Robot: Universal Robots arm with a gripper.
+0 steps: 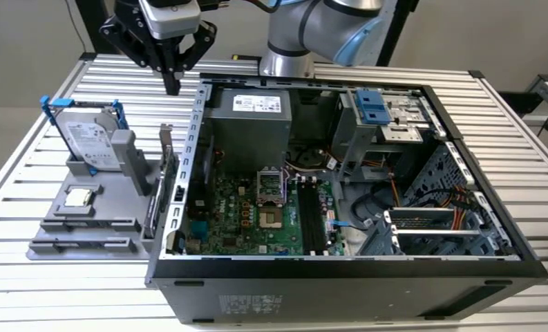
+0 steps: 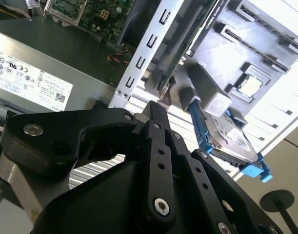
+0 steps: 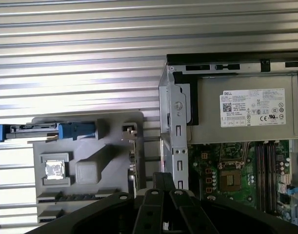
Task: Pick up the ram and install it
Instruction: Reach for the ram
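- Closed at the tips, the claw (image 1: 172,86) hangs in the exterior view over the slatted table (image 1: 16,207), behind the grey holder tray (image 1: 89,238) and just outside the rear corner of the computer case (image 1: 198,138). Nothing sits between its fingers.
- In the same view an expansion card (image 1: 163,194) stands on its long edge in the tray slot nearest the case wall, well below the claw. The hard drive (image 1: 94,142) in its blue frame and the processor chip (image 1: 78,197) lie further to the exterior view's left. The black memory slots (image 1: 311,214) on the motherboard (image 1: 246,214) look empty.
- In the second wrist view the claw (image 2: 158,105) points toward the expansion card, seen edge-on with a green rim, and is apart from it.
- In the first wrist view the ram (image 3: 135,165) is in the long holders at the tray's lower left.
- By my reading this is the approach: the pick has not begun.
- A grasp would call for parting the fingers, squaring them across the stick's flat faces, and coming straight down.
- The sheet-metal case edge just beside the expansion card is the tight side. The bare slats behind the tray give open room.
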